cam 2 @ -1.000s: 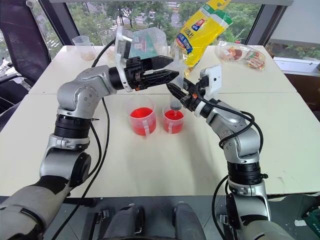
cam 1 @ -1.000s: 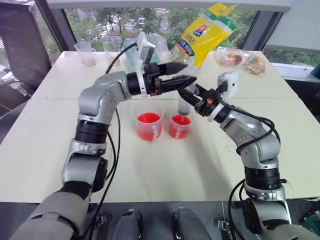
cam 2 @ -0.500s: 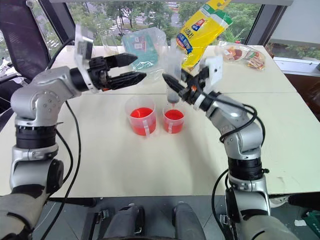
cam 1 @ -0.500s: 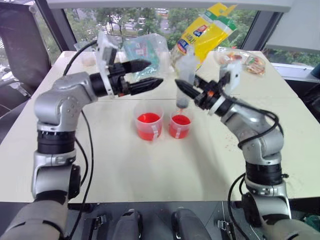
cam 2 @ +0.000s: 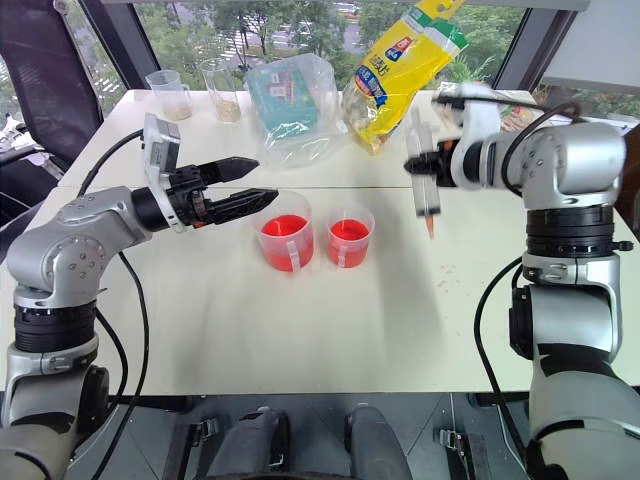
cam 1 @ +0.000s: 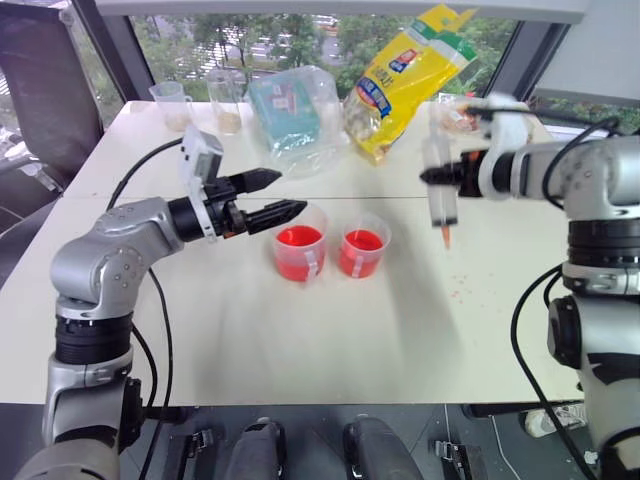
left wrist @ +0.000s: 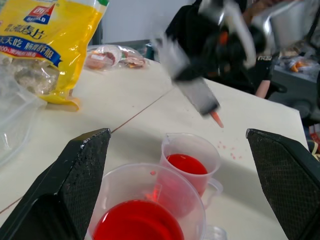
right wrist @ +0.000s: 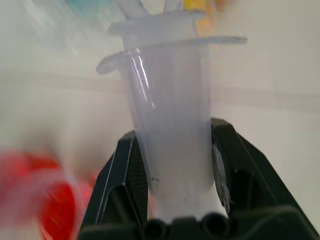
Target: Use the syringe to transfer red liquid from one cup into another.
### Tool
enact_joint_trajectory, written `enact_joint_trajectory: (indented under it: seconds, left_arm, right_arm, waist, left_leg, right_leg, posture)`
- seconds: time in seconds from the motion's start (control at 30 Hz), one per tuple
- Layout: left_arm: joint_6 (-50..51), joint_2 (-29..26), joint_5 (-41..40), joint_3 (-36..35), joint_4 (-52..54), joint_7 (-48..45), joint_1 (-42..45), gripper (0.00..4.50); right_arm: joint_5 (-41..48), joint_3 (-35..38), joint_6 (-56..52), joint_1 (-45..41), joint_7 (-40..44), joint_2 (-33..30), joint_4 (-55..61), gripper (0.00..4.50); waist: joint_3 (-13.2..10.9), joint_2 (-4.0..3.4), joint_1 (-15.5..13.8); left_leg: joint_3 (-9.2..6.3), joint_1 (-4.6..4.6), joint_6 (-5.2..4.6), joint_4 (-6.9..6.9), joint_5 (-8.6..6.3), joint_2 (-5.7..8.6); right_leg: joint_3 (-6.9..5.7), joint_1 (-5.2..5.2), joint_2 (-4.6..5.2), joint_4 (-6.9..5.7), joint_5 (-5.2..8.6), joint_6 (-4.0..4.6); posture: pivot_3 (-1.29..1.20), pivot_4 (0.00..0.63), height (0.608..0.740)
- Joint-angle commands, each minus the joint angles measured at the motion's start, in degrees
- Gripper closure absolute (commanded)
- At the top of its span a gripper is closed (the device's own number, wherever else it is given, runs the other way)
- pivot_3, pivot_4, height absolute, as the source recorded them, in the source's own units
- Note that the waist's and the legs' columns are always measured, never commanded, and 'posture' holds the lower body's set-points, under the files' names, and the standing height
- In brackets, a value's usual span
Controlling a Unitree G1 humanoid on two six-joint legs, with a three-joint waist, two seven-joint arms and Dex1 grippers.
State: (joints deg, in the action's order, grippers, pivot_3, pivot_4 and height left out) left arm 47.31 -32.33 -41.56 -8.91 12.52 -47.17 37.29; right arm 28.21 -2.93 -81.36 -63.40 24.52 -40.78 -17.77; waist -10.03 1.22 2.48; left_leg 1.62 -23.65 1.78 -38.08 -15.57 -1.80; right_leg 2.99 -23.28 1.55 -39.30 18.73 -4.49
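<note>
Both the wide cup (cam 1: 299,251) and the small cup (cam 1: 362,251) on the bench (cam 1: 330,340) hold red liquid, so a transfer seems done; the right fingers (cam 1: 441,175) grip the syringe (cam 1: 440,207) upright beside them, left fingers (cam 1: 266,197) wide apart, empty.

Light: bright daylight from the windows beyond the table's (cam 1: 300,330) far edge.
Shadows: soft and faint.
Blur: the table and cups smear in the right wrist view.

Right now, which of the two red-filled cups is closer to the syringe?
The smaller, narrower cup. It stands on the right of the pair, on the side where the right gripper holds the syringe; the wider cup is farther left.
</note>
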Motion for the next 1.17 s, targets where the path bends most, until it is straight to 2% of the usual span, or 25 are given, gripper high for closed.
enact_joint_trajectory:
  seconds: [0.03, 0.17, 0.4, 0.43, 0.47, 0.57, 0.6, 0.73, 0.9, 1.0, 1.17]
  left_arm:
    - [0.24, -0.45, -2.18, -2.18, 3.18, 1.49, -0.73, 0.02]
    - [0.37, -0.64, -3.12, -2.10, 4.54, 2.82, -1.73, 0.02]
    - [1.27, -1.23, -4.25, -1.95, 6.67, 4.87, -2.70, 0.02]
    - [1.48, -1.51, -4.35, -1.93, 7.08, 4.97, -3.02, 0.00]
    - [1.70, -1.81, -4.56, -2.05, 7.48, 5.06, -3.39, 0.00]
    - [2.22, -2.82, -5.42, -2.35, 8.25, 5.24, -4.23, 0.00]
    - [2.34, -3.45, -5.37, -2.25, 8.57, 4.99, -4.71, 0.00]
    - [2.35, -5.59, -5.57, -2.28, 9.27, 4.32, -6.30, 0.00]
    - [2.81, -9.93, -6.64, -3.87, 10.59, 2.71, -9.22, 0.00]
    - [3.26, -12.66, -7.14, -4.54, 12.03, 1.49, -11.36, 0.00]
    - [3.41, -14.68, -7.94, -5.71, 12.49, 1.13, -13.03, 0.00]
  right_arm:
    - [-2.42, -4.33, -0.14, -1.20, 4.03, -2.12, -3.74, 3.14]
    - [-6.19, -7.61, 3.65, -0.26, 6.26, -0.99, -12.01, 3.14]
    - [-11.01, -6.82, 9.94, -1.17, 7.55, 3.50, -23.87, 3.14]
    - [-11.48, -6.63, 10.59, -1.35, 7.81, 3.81, -24.79, 2.14]
    - [-11.78, -6.24, 10.95, -1.53, 8.00, 4.08, -25.52, 1.80]
    - [-12.58, -5.78, 11.25, -1.84, 9.02, 4.25, -26.17, 0.23]
    - [-12.82, -5.74, 11.35, -1.79, 9.28, 3.99, -25.61, 0.05]
    - [-13.06, -5.38, 10.90, -1.90, 10.70, 2.47, -20.99, 0.05]
    - [-11.63, -5.88, 12.15, 1.10, 16.44, -3.66, -2.83, 0.05]
    - [-6.87, -3.63, 9.09, 4.30, 21.25, -7.32, 8.67, 0.05]
    - [0.07, 2.29, 4.58, 9.76, 24.49, -10.35, 22.36, 0.05]
  waist:
    - [0.00, 0.00, 0.05]
    - [0.00, 0.00, 0.00]
    - [0.01, 0.01, 0.05]
    - [0.01, 0.01, 0.10]
    - [0.01, 0.01, 0.10]
    - [0.01, 0.01, 0.02]
    - [0.01, 0.01, 0.02]
    - [0.00, 0.00, -0.01]
    - [-0.05, -0.08, -0.08]
    - [-0.05, -0.08, -0.10]
    - [-0.05, -0.08, -0.10]
  left_leg:
    - [0.00, 0.00, 0.00, 0.00, 0.00, 0.00]
    - [0.00, 0.00, 0.00, -0.01, 0.00, 0.00]
    - [-0.01, 0.00, 0.00, -0.03, 0.00, -0.01]
    - [0.00, 0.02, 0.00, -0.03, 0.00, -0.01]
    - [0.00, 0.03, 0.00, -0.03, 0.00, -0.01]
    - [0.00, 0.06, 0.01, -0.03, 0.00, -0.01]
    - [-0.01, 0.06, 0.01, -0.04, 0.00, -0.01]
    - [0.00, 0.07, 0.01, -0.04, 0.00, 0.00]
    - [-0.01, -0.03, 0.00, 0.03, 0.00, 0.00]
    - [-0.05, -0.07, -0.01, 0.08, -0.01, -0.01]
    - [-0.06, -0.05, -0.02, 0.06, -0.02, -0.01]
  right_leg:
    - [0.00, -0.01, -0.01, 0.00, 0.00, 0.00]
    - [0.00, 0.00, -0.01, 0.00, 0.00, 0.00]
    - [-0.02, 0.03, -0.04, 0.01, 0.00, 0.00]
    - [-0.02, 0.04, -0.04, 0.01, 0.00, 0.00]
    - [-0.01, 0.05, -0.04, 0.01, 0.00, 0.00]
    - [-0.01, 0.08, -0.05, -0.01, 0.00, 0.00]
    - [-0.02, 0.09, -0.05, -0.01, 0.00, 0.00]
    - [-0.02, 0.09, -0.04, -0.01, 0.00, 0.00]
    - [-0.02, -0.03, -0.03, 0.05, 0.00, -0.01]
    - [-0.05, -0.05, -0.04, 0.12, 0.00, -0.01]
    - [-0.05, 0.01, 0.00, 0.11, 0.00, -0.01]
  posture:
    - [0.00, 0.150, 0.740]
    - [0.00, 0.150, 0.740]
    - [0.00, 0.150, 0.740]
    - [0.00, 0.150, 0.740]
    - [0.00, 0.150, 0.740]
    - [0.00, 0.150, 0.740]
    - [0.00, 0.150, 0.740]
    - [0.00, 0.150, 0.740]
    - [0.00, 0.150, 0.740]
    - [0.00, 0.150, 0.740]
    - [0.00, 0.150, 0.740]
